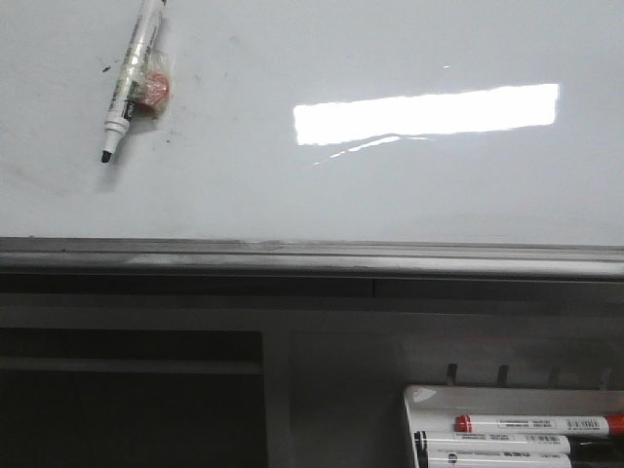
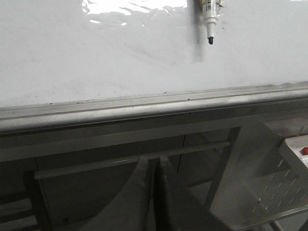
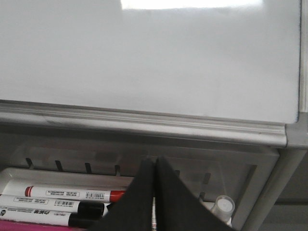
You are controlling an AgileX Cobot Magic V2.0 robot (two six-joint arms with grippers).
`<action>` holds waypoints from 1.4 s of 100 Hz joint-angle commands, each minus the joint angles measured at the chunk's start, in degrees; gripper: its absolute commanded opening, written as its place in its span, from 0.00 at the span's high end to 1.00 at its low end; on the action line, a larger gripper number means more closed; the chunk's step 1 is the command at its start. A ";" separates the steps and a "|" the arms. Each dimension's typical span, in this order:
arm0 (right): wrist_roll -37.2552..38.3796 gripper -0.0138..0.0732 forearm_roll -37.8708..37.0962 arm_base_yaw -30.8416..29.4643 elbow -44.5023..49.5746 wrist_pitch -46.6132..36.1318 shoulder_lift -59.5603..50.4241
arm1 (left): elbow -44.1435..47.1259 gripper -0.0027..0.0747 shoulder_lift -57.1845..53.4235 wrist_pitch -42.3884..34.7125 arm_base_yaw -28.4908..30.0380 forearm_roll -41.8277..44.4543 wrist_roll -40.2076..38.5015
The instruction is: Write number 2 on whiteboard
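Note:
The whiteboard (image 1: 390, 195) is glossy white with a grey metal bottom rim (image 1: 312, 258); it also shows in the left wrist view (image 2: 96, 57) and the right wrist view (image 3: 144, 62). No number 2 shows on it, only small black specks. An uncapped black-tipped marker (image 1: 130, 78) hangs against the board at the upper left beside a red piece (image 1: 154, 88); its tip shows in the left wrist view (image 2: 210, 24). My left gripper (image 2: 155, 161) is shut and empty below the rim. My right gripper (image 3: 154, 161) is shut and empty, above the marker tray.
A white tray (image 1: 429, 400) at the lower right holds a red-capped marker (image 1: 536, 424) and black-capped markers (image 3: 48, 207). A small clear cap (image 3: 224, 204) stands at the tray's end. A grey frame and shelf run below the board.

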 commanded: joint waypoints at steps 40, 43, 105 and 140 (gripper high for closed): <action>1.18 0.93 -0.34 -0.46 1.41 -22.97 -1.01 | 0.66 0.99 -1.50 -11.89 0.22 -16.12 -0.50; 3.21 0.93 3.99 -0.46 1.41 -24.48 -1.01 | 0.66 0.99 -1.50 -13.42 0.22 -21.04 -0.50; 3.33 0.88 41.54 -0.46 -9.46 -12.30 -1.01 | -14.61 0.99 6.84 -14.33 0.22 -14.93 -0.40; -10.53 0.37 41.54 -0.46 -21.12 2.38 2.81 | -34.25 0.42 32.96 -2.92 0.22 -7.12 3.50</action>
